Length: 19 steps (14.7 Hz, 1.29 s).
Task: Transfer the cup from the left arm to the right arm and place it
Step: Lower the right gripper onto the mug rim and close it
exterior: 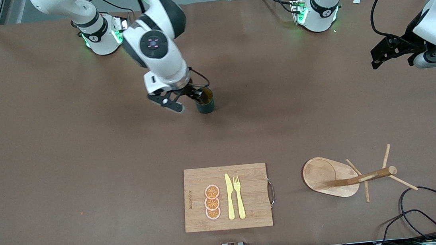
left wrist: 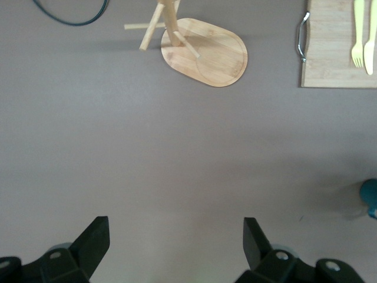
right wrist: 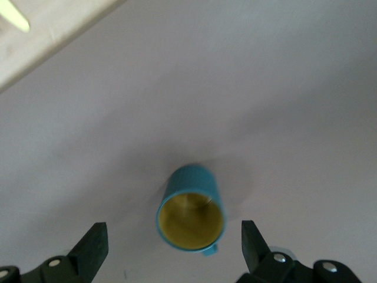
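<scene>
Brown matting covers the table; low in the front view's centre lies a cutting board (exterior: 227, 197), with an upright wooden mug rack (exterior: 341, 176) beside it toward the left arm's end. Higher, mid-frame, the cup (exterior: 204, 101) stands upright on the mat. Right gripper (exterior: 184, 101), jaws spread and empty, hangs well above it, cup below the fingers. Left gripper (exterior: 391, 57), at the frame's right edge, waits open, well apart.
</scene>
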Tool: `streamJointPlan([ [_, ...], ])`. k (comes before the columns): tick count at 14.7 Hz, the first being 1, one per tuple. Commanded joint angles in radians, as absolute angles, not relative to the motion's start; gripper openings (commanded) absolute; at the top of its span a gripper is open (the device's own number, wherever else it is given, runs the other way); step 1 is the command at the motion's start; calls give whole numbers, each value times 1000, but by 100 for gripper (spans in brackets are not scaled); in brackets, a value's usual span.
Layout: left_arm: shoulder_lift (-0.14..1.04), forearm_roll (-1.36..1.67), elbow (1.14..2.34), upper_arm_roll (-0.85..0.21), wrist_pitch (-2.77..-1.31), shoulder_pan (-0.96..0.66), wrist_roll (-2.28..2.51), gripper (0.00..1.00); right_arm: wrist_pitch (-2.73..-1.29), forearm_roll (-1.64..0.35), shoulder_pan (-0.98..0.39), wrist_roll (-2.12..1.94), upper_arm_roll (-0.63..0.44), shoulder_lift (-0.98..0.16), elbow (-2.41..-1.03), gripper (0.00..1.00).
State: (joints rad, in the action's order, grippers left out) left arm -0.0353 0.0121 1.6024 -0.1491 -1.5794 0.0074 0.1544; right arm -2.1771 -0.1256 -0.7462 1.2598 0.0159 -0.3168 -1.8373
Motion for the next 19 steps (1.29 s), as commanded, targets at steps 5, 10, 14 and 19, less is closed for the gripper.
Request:
streamJointPlan([
  [5,-38,18,1626,-152,-1582,15,189,100,-2359,-137,-845,1374,2,-501,-1835,100],
  [10,-38,28,1612,-147,-1582,18,175,100,-2369,-127,-845,1364,2,-534,-1818,42],
  [14,-35,29,1612,-146,-1586,15,186,100,-2353,-126,-831,1286,0,-532,-1815,3],
  [19,-28,28,1612,-144,-1594,18,166,100,-2274,-115,-813,1110,-5,-528,-1789,0],
])
